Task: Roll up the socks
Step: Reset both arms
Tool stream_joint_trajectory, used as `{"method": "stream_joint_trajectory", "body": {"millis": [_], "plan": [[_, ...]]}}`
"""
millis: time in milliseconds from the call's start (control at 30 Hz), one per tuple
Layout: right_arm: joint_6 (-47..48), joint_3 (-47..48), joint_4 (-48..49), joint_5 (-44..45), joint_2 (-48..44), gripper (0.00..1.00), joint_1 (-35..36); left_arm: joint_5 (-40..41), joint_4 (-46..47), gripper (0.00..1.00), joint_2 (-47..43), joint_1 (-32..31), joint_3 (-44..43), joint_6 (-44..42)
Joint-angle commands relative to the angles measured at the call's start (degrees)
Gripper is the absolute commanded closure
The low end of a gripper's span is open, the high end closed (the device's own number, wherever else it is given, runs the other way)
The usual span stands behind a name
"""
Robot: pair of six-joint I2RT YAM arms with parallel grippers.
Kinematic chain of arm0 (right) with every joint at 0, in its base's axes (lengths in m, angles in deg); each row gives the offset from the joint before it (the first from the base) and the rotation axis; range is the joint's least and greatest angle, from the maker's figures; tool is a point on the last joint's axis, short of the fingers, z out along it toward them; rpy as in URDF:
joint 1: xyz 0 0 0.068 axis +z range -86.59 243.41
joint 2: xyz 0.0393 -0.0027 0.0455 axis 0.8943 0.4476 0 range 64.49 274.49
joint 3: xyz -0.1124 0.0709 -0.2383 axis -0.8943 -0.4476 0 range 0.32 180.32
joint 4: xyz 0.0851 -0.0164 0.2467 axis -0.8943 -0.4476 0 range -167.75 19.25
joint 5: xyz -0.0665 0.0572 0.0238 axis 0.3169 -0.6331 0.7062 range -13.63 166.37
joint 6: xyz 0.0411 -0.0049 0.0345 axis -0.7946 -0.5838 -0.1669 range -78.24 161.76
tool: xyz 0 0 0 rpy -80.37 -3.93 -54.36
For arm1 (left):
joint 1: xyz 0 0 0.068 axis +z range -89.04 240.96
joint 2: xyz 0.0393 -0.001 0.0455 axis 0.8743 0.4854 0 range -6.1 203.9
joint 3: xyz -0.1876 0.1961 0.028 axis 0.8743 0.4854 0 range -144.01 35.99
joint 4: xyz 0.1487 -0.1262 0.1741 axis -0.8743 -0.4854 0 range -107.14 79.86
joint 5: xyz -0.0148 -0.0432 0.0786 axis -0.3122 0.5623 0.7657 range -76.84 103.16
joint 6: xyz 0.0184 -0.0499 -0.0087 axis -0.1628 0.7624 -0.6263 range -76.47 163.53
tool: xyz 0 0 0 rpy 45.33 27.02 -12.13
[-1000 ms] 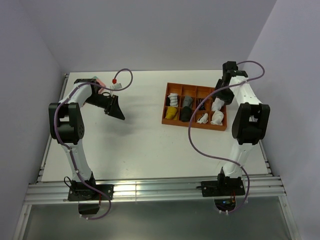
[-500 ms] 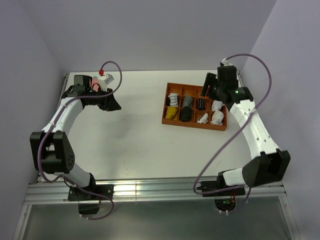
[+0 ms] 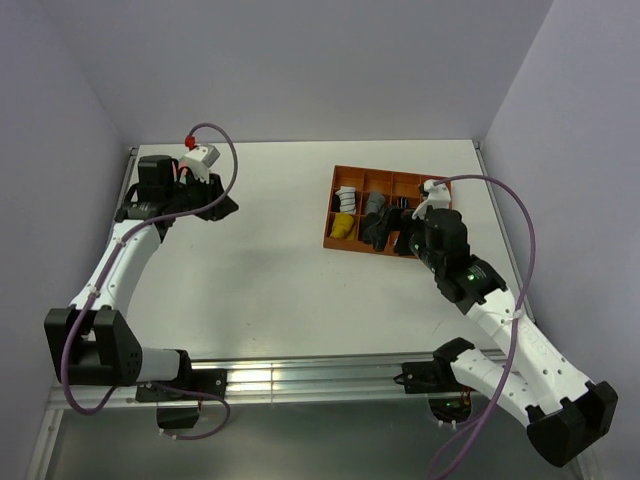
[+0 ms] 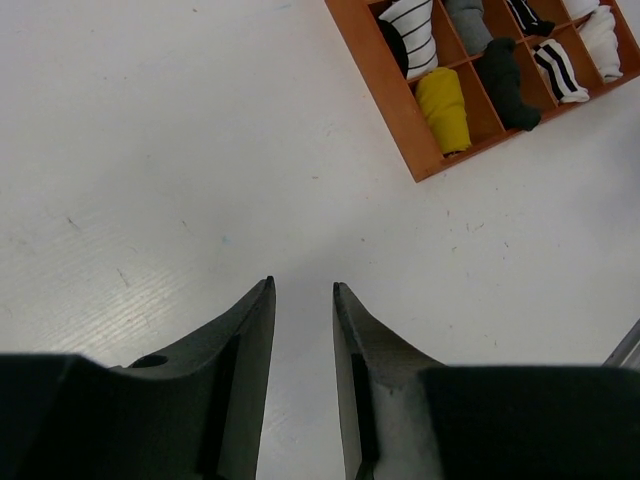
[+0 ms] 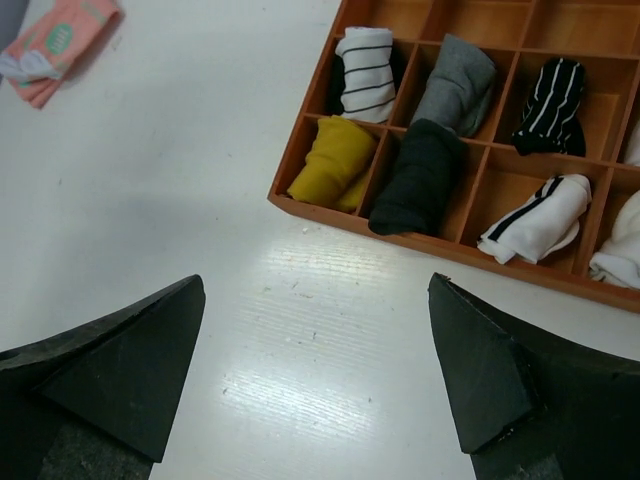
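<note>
pink sock (image 5: pixel 60 45), far left corner, flat. left gripper (image 4: pixel 302 287) jaws slightly apart; right gripper (image 5: pixel 316 285) spread wide. best: pinch one end squarely.

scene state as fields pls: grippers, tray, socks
tray: orange, compartmented, on table
black striped sock: rolled, in tray
white banded sock: rolled, in tray
pink sock: flat on table, outside tray
left gripper: narrowly open, empty, above table
right gripper: wide open, empty, near tray's front edge
</note>
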Motion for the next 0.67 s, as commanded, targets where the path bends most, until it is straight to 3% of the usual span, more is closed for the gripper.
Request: {"method": "stream_joint_trajectory", "body": {"millis": [0, 633], "plan": [[-0.4, -2.3, 7.3, 1.1, -3.1, 0.0, 0.6, 2.3, 3.1, 0.65, -3.1, -0.8, 1.2, 1.2], [0.6, -5.1, 7.4, 0.3, -7.4, 0.0, 0.6, 1.2, 3.3, 0.64, -3.6, -0.8, 2.7, 1.1]]}}
